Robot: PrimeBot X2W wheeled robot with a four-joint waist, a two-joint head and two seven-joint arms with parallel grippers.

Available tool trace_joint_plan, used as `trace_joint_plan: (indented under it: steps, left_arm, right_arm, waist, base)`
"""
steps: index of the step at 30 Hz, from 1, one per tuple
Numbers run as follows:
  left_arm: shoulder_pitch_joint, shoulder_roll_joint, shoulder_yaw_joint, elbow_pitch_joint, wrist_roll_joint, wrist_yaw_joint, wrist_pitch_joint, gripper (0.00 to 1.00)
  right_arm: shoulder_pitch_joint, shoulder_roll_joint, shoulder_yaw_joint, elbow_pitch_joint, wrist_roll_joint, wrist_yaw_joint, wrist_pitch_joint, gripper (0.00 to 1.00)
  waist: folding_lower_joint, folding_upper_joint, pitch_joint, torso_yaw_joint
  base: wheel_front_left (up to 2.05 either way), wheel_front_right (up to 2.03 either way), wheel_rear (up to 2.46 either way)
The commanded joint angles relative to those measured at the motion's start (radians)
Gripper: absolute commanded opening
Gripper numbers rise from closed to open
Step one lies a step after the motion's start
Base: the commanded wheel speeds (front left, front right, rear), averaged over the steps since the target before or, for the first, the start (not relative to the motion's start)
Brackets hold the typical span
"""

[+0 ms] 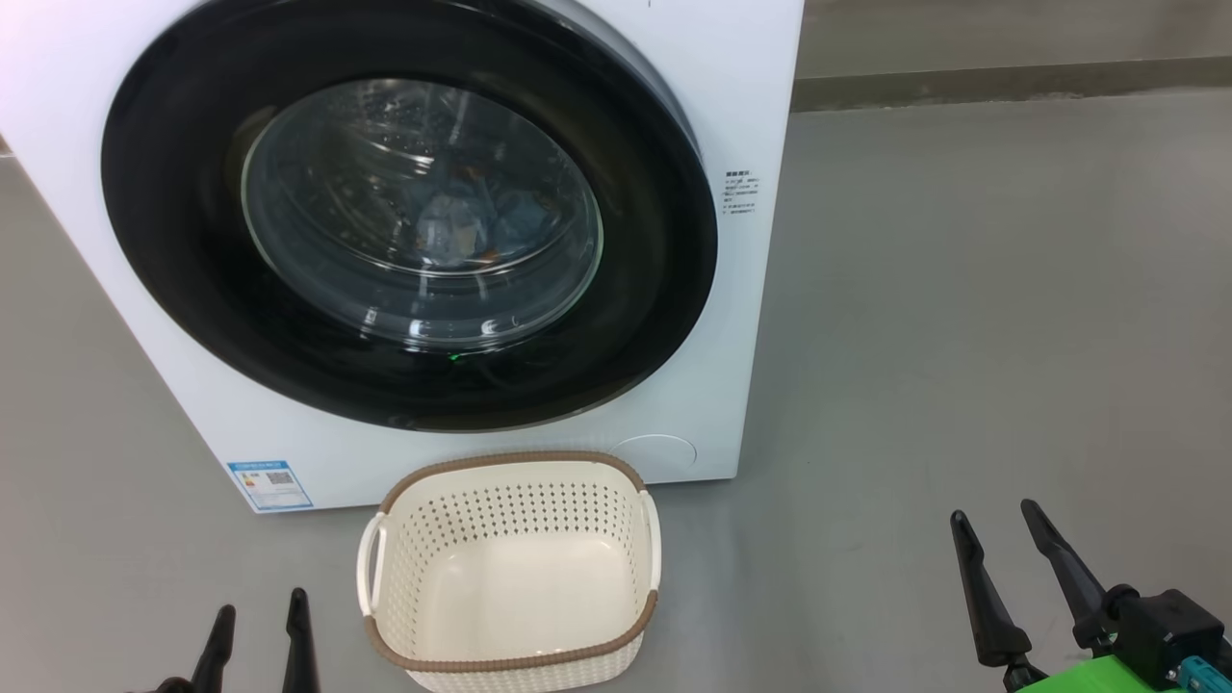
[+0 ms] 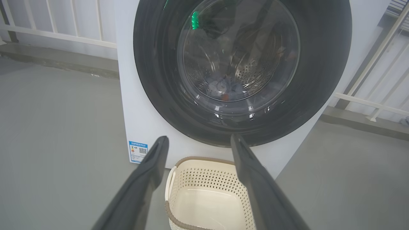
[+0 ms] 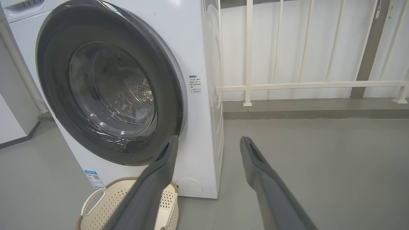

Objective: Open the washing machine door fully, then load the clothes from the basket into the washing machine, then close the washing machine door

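The white washing machine (image 1: 751, 318) fills the upper left of the head view, its round black-rimmed door (image 1: 173, 289) lying flat against the front. Through the glass, light blue clothes (image 1: 472, 226) lie at the bottom of the steel drum. In front of the machine the cream basket (image 1: 510, 568) stands on the floor with nothing in it. My left gripper (image 1: 258, 616) is open at the lower left, left of the basket. My right gripper (image 1: 996, 525) is open at the lower right, well right of it. The left wrist view shows the door (image 2: 159, 80), the clothes (image 2: 223, 86) and the basket (image 2: 204, 179).
Grey floor (image 1: 962, 337) spreads to the right of the machine. A white railing (image 3: 303, 85) on a low kerb runs behind it. A blue label (image 1: 269, 484) marks the machine's lower left corner, and a round white cap (image 1: 659, 452) sits at its lower right.
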Motion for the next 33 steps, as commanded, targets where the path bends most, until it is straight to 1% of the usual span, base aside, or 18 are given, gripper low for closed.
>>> trace_joint_plan:
  steps: [1,9,16,17,22,24,28,29,33]
  left_arm:
    - [-0.022,0.013,0.029,-0.027,0.01,0.002,-0.006,1.0]
    - [-0.017,0.013,0.028,-0.028,0.02,-0.001,-0.006,1.0]
    - [-0.015,0.013,0.03,-0.029,0.038,0.0,-0.006,1.0]
    - [0.001,0.0,0.001,-0.002,0.031,0.0,0.0,0.0]
    - [0.015,-0.019,-0.001,0.05,0.029,0.001,0.003,0.0]
    - [0.01,-0.019,0.002,0.053,0.009,0.001,0.011,0.0]
    - [0.003,-0.018,0.005,0.052,-0.033,0.0,0.023,0.0]
    - [0.003,-0.017,0.006,0.051,-0.044,0.0,0.026,0.0]
    - [-0.003,-0.016,0.007,0.05,-0.086,-0.001,0.037,0.0]
  right_arm:
    - [-0.009,-0.007,0.014,-0.015,-0.016,-0.006,-0.005,1.0]
    - [-0.002,0.0,0.01,0.03,-0.021,-0.006,-0.005,1.0]
    - [-0.003,0.005,0.012,0.038,-0.021,-0.006,-0.005,1.0]
    - [0.001,0.012,-0.01,0.059,-0.005,0.0,0.0,0.0]
    - [0.007,0.025,-0.008,0.117,0.001,0.0,0.002,0.0]
    - [0.004,0.026,-0.01,0.119,0.022,0.0,0.008,0.0]
    - [-0.001,0.028,-0.013,0.119,0.067,0.0,0.021,0.0]
    - [-0.002,0.028,-0.014,0.119,0.078,0.0,0.024,0.0]
    - [-0.008,0.03,-0.016,0.121,0.122,0.0,0.035,0.0]
  waist:
    - [0.0,0.0,-0.002,0.003]
    - [0.0,0.0,-0.01,0.015]
    - [0.0,0.0,-0.01,0.02]
    - [0.0001,0.0,-0.01,0.02]
    - [0.0,0.0,-0.009,0.02]
    - [0.0002,0.0,-0.009,0.02]
    - [0.0022,0.0,-0.008,0.019]
    - [0.0023,0.0,-0.008,0.019]
    - [0.0002,0.0,-0.004,0.019]
  base:
    - [0.0,0.0,0.0]
    - [0.0,0.0,0.0]
    - [0.0,0.0,0.0]
    - [0.0,0.0,0.0]
    - [0.0,0.0,0.0]
    - [0.0,0.0,0.0]
    - [0.0,0.0,0.0]
    - [0.0,0.0,0.0]
    - [0.0,0.0,0.0]
